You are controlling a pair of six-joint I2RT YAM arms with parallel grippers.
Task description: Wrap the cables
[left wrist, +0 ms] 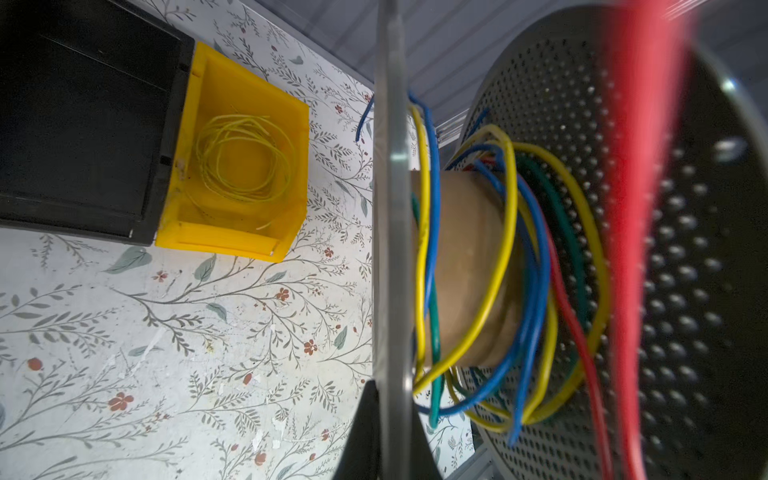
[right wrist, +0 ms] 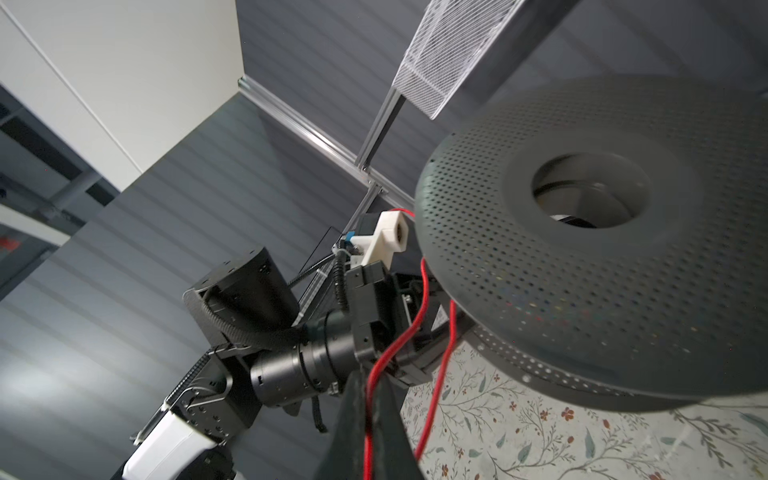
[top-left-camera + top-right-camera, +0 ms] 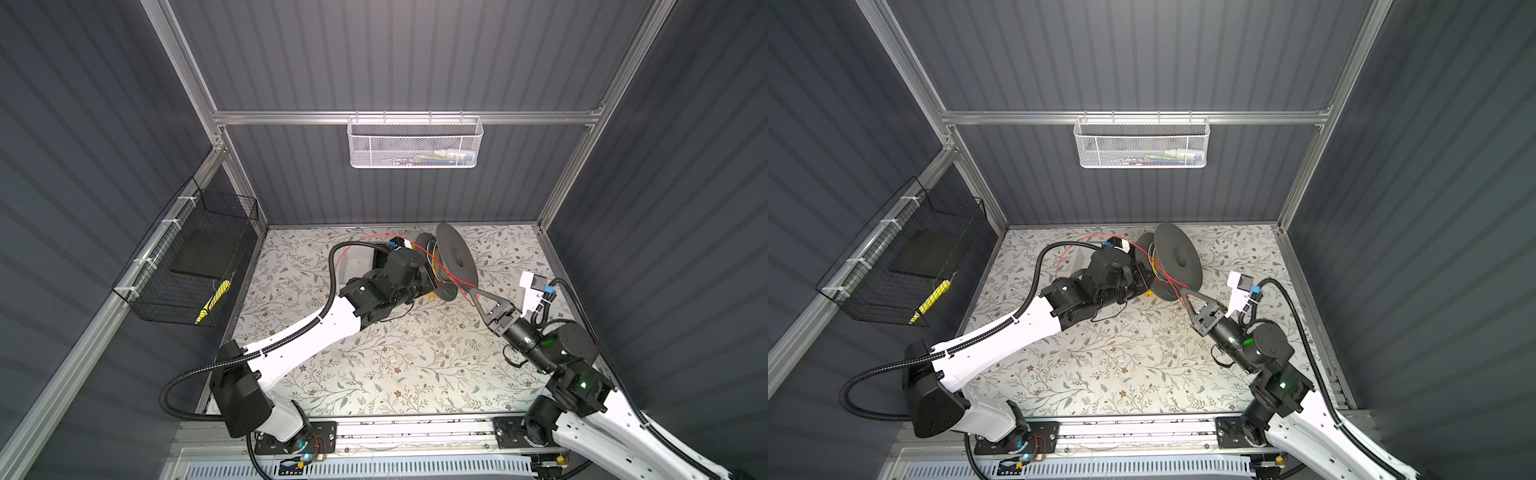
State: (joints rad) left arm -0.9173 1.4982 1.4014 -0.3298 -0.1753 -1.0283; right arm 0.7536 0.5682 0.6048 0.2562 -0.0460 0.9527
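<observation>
Closest to me, the mounting rail carries both arm bases along the near edge, and beyond it the floral table lies open in the middle. Further in on the right, the right gripper is clenched on the red cable; its wrist view shows the strand pinched between the closed fingers and running up to the spool. That spool is held up on edge above the far middle of the table, its perforated grey flanges facing left and right. Reaching in from the left, the left gripper is clamped tight on the rim of the flange on its own side. Around the cardboard core the other cables, blue, yellow and green, sit in loose turns, and the red one crosses them, trailing off to the far left over the left wrist. Just beside the spool I see a yellow bin holding a thin yellow coil, touching a black box. Farthest off, a white mesh basket hangs on the back wall and a black wire basket on the left wall
</observation>
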